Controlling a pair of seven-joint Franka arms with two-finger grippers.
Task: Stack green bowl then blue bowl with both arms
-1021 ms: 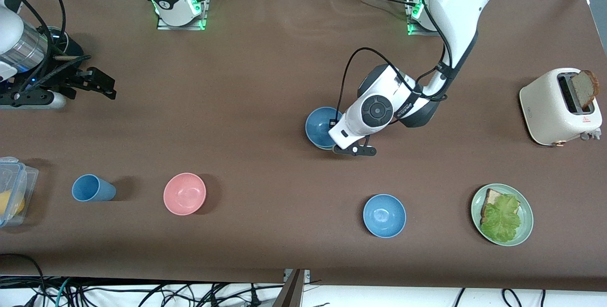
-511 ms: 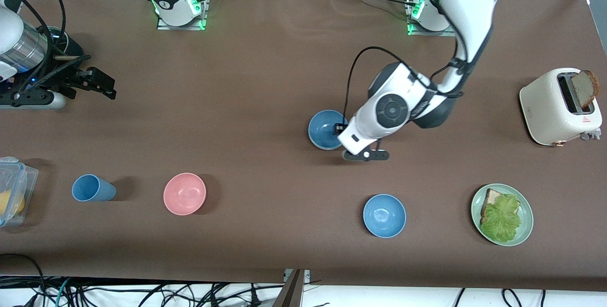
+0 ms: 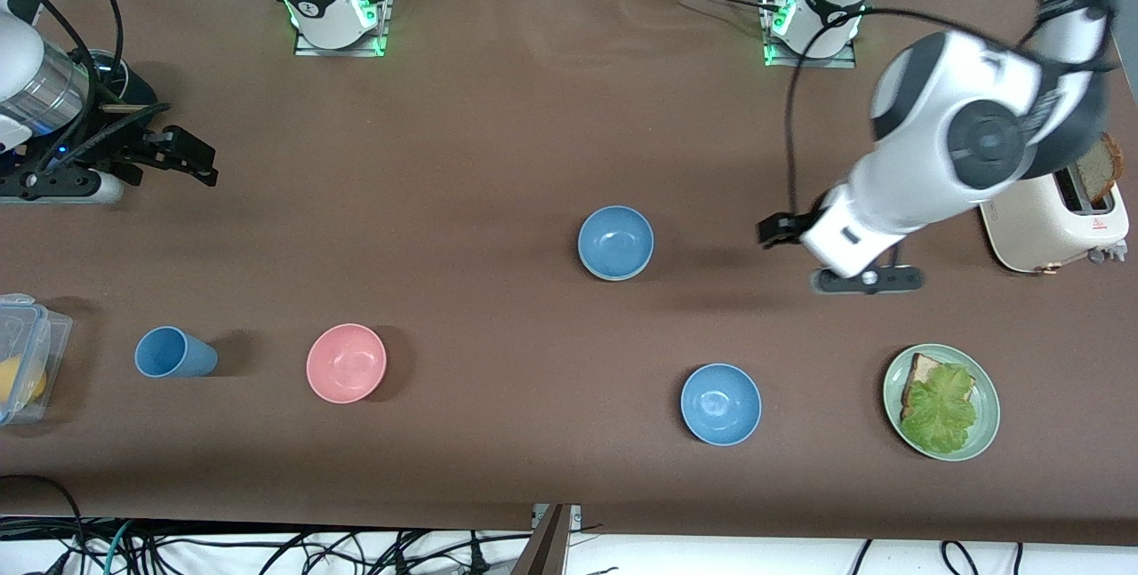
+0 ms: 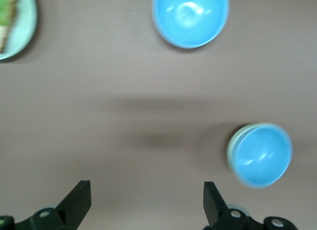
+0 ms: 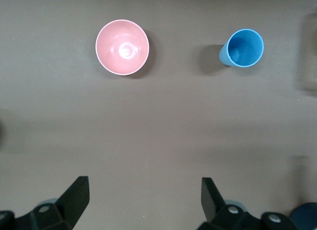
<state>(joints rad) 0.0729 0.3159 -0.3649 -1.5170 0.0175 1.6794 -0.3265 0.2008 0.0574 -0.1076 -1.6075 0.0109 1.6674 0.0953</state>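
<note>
A: Where are the bowls now?
B: One blue bowl (image 3: 615,243) sits in the green bowl (image 4: 234,143) near the middle of the bench (image 3: 498,139); only a pale green rim shows around it. A second blue bowl (image 3: 720,403) stands alone, nearer to the front camera, beside the green plate (image 3: 941,403) with bread and lettuce.
A: And the left gripper (image 3: 840,259)?
B: It hangs over bare bench between the stack and the toaster (image 3: 1052,211). Its fingers (image 4: 79,200) are spread wide and hold nothing.
A: The right arm?
B: The right gripper (image 5: 143,202) waits over the bench at its own end, fingers released, farther from the front camera than the pink bowl (image 5: 122,46) and the blue cup (image 5: 243,47).
</note>
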